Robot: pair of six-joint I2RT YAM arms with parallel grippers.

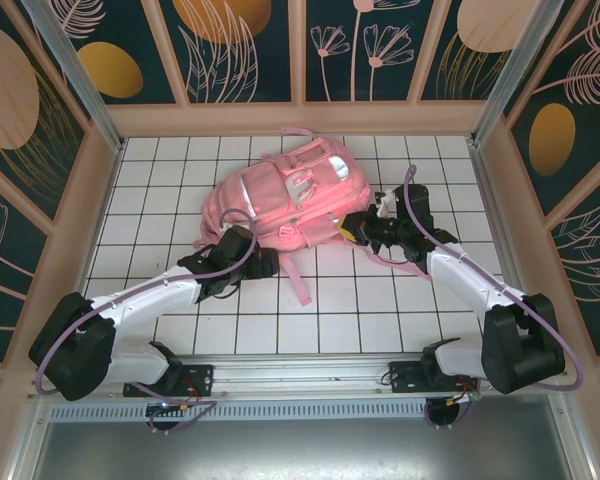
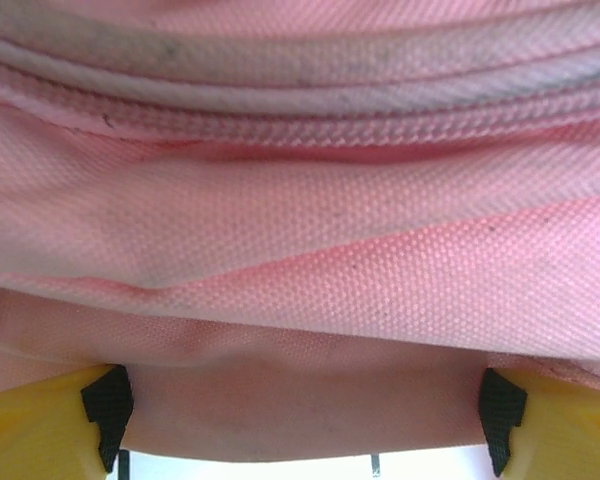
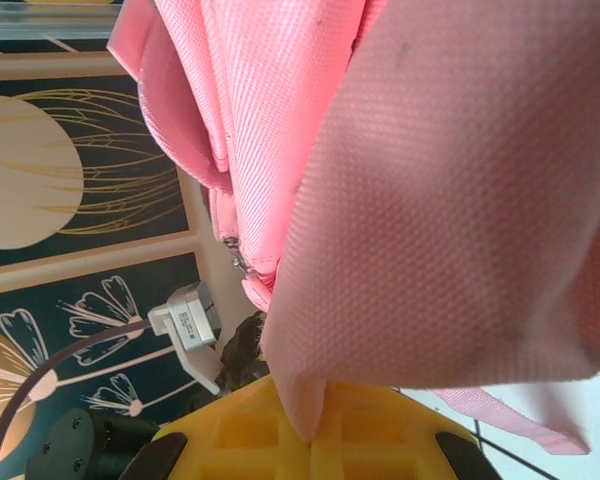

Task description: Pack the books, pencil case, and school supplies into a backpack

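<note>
The large pink backpack (image 1: 285, 200) lies on the white tiled table, front pockets and pale strips facing up. My left gripper (image 1: 256, 262) is at its near-left edge. In the left wrist view this gripper (image 2: 305, 420) stands open, its yellow fingers (image 2: 40, 425) far apart with a fold of backpack fabric (image 2: 300, 300) lying between them. My right gripper (image 1: 353, 226) is at the backpack's right side. In the right wrist view it (image 3: 315, 445) is shut on a lifted flap of the pink fabric (image 3: 440, 220). Books, pencil case and school supplies are out of view.
A pink strap (image 1: 296, 275) trails toward the near edge between the arms, and another (image 1: 408, 267) loops under the right arm. Patterned walls (image 1: 245, 50) enclose the table on three sides. The left arm's grey camera box (image 3: 185, 320) shows past the flap.
</note>
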